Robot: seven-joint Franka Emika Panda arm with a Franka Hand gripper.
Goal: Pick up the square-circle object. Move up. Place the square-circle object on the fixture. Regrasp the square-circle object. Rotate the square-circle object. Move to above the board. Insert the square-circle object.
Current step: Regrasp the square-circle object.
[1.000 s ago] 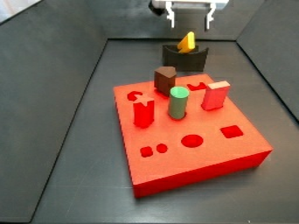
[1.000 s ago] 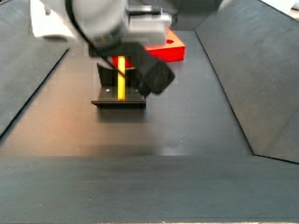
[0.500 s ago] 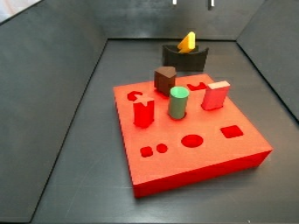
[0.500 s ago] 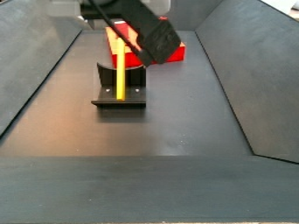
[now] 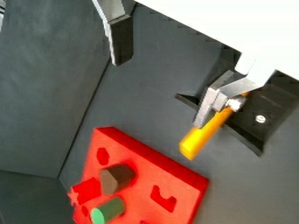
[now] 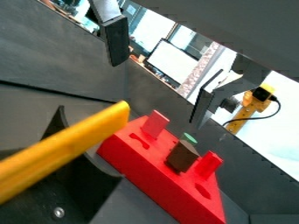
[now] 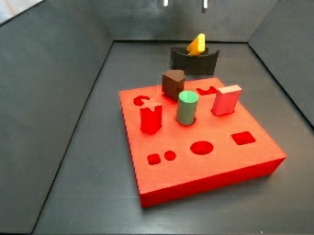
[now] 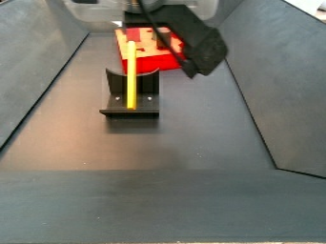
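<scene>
— Item one: square-circle object, location?

— Fixture, resting in its notch, tilted, one end raised toward the board; yellow tip visible above the fixture in a side view.

— End effector?

— Raised well above the fixture, fingers spread wide, nothing held between them.

— Board contents?

— Green cylinder, dark brown peg, red pegs, all upright.

the dark floor carries the board and, just behind it, the fixture; gripper empty above.
</scene>
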